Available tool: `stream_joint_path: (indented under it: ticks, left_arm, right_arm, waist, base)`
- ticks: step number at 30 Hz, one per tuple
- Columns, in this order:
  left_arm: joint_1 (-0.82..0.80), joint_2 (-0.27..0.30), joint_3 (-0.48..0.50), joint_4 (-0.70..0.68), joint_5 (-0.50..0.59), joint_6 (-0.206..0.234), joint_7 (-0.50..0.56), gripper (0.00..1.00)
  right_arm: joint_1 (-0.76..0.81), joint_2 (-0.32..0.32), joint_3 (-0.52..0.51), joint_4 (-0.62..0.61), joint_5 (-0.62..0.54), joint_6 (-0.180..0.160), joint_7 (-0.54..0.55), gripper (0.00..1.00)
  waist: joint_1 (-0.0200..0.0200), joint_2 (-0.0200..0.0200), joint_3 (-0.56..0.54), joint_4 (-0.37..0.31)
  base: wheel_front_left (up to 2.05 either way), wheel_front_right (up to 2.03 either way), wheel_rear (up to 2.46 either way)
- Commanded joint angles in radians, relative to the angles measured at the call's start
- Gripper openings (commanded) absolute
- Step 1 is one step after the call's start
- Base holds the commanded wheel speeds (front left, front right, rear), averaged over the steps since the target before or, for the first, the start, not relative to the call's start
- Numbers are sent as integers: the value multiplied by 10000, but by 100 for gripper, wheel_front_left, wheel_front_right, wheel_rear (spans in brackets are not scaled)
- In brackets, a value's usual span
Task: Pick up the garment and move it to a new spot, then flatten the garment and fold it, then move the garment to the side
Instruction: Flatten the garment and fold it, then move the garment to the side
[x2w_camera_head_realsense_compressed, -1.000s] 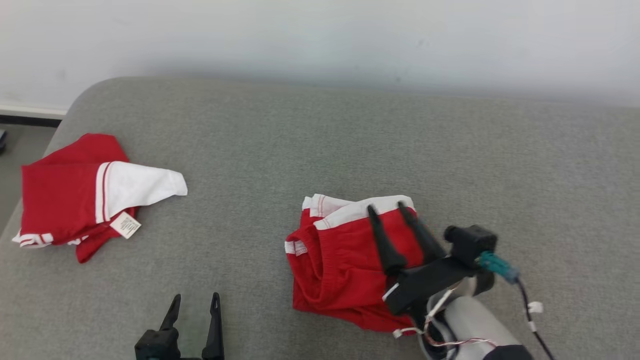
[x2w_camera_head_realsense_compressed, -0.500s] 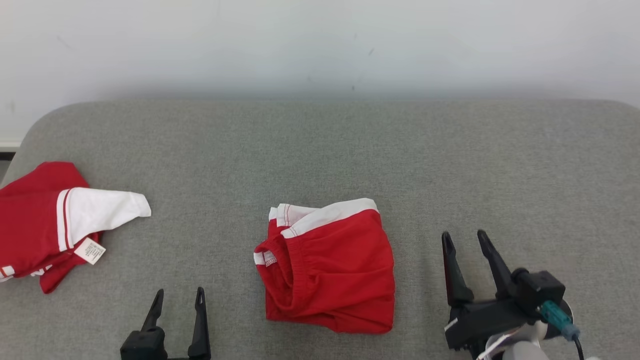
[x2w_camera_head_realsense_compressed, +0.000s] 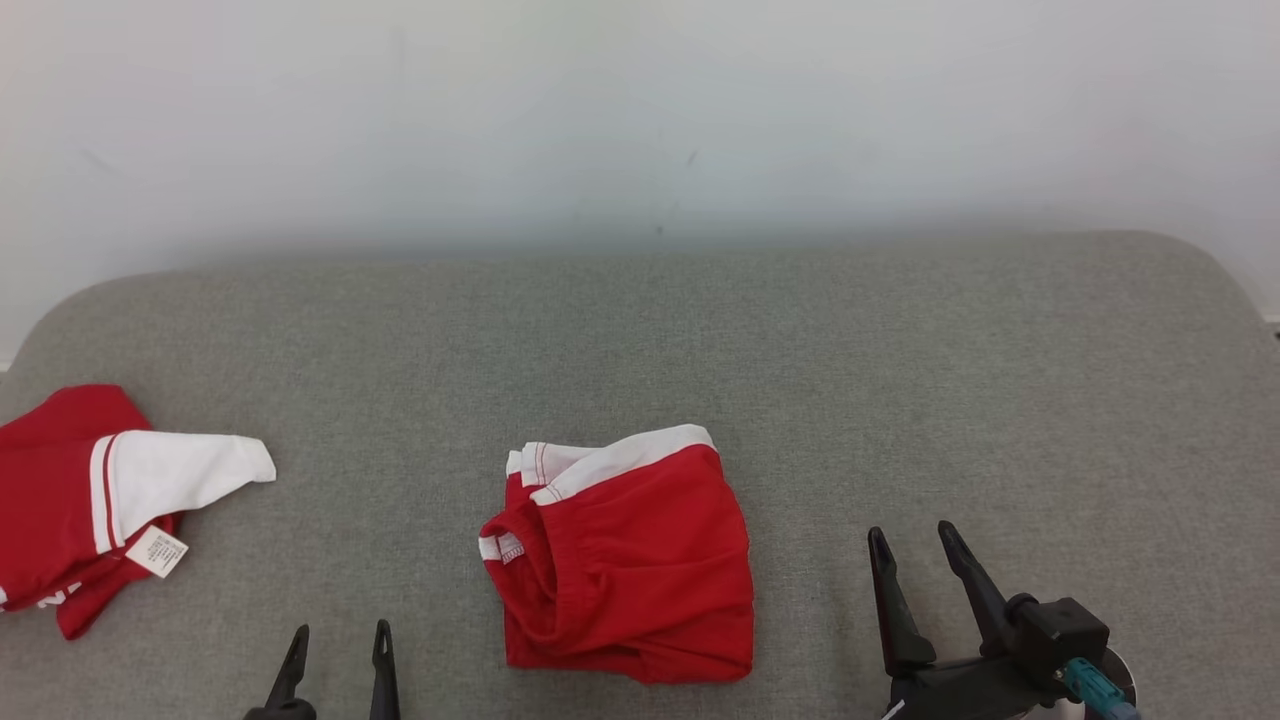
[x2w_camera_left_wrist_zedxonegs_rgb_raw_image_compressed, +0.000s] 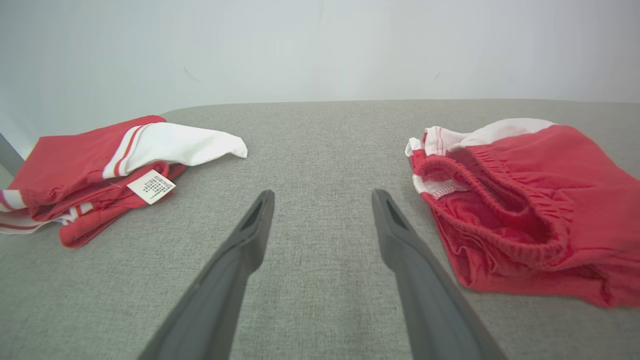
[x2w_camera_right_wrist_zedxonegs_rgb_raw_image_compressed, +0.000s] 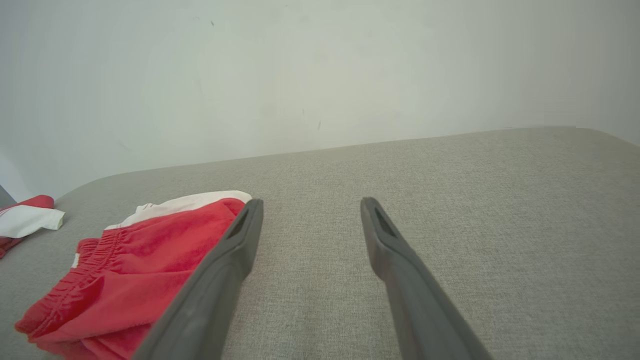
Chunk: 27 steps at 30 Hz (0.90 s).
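Far left: a red jersey garment with a white sleeve and striped trim (x2w_camera_head_realsense_compressed: 60, 500) (x2w_camera_left_wrist_zedxonegs_rgb_raw_image_compressed: 75, 170) lies crumpled at the left edge of the surface. The white sleeve points toward the centre.
Label: a small white printed tag (x2w_camera_head_realsense_compressed: 157, 551) (x2w_camera_left_wrist_zedxonegs_rgb_raw_image_compressed: 151, 186) sticks out of that garment's lower folds, on its centre-facing side.
Left end effector (x2w_camera_head_realsense_compressed: 340, 630) (x2w_camera_left_wrist_zedxonegs_rgb_raw_image_compressed: 324, 195): released, the two dark fingers spread with grey fabric visible between them. Nothing is held. It sits low at the near edge, between the two garments and touching neither.
Centre: the red elastic-waist shorts with white hem bands (x2w_camera_head_realsense_compressed: 630, 570) (x2w_camera_left_wrist_zedxonegs_rgb_raw_image_compressed: 550, 190) (x2w_camera_right_wrist_zedxonegs_rgb_raw_image_compressed: 150, 250) lie folded into a compact, roughly square bundle. The gathered waistband faces left and the white bands lie along the far edge. They are well apart from the far-left garment.
Right end effector (x2w_camera_head_realsense_compressed: 912, 532) (x2w_camera_right_wrist_zedxonegs_rgb_raw_image_compressed: 311, 201): released, fingers spread, gripping nothing. It is near the shorts' right edge but clear of them. In the right wrist view its left finger overlaps the red cloth; contact cannot be judged there.
Support: a grey woven upholstered surface with rounded corners (x2w_camera_head_realsense_compressed: 1000, 350) carries both garments.
Background: a plain white wall (x2w_camera_head_realsense_compressed: 640, 110).
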Motion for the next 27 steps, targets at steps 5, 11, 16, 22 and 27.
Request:
stream_joint_path:
  ticks: [5, 11, 16, 22, 27]
  left_arm:
    - [330, -6, 26, -153, 25, -14, -33, 100]
    - [510, -6, 51, -292, 64, -154, -33, 100]
    - [535, -5, 42, -340, -4, -170, -33, 100]
    - [471, -5, -124, -431, -51, -108, -33, 100]
    - [393, -5, -317, -492, -128, -88, -33, 100]
  right_arm:
    - [168, 29, 113, 88, -205, -24, -1, 100]
    - [398, 30, 60, 197, -272, -24, -1, 100]
    - [480, 29, 116, 251, -192, -24, -1, 100]
    - [491, 29, 266, 280, -78, -24, -1, 100]
    - [353, 29, 570, 450, 110, -24, -1, 100]
  waist:
    - [-1, 0, -258, -176]
    - [-1, 0, -400, -329]
    - [-1, 0, -400, -428]
    - [-1, 0, -263, -405]
    - [-1, 0, -20, -256]
  base:
    - [0, 0, 0]
    - [0, 0, 0]
    - [0, 0, 0]
    - [0, 0, 0]
    - [0, 0, 0]
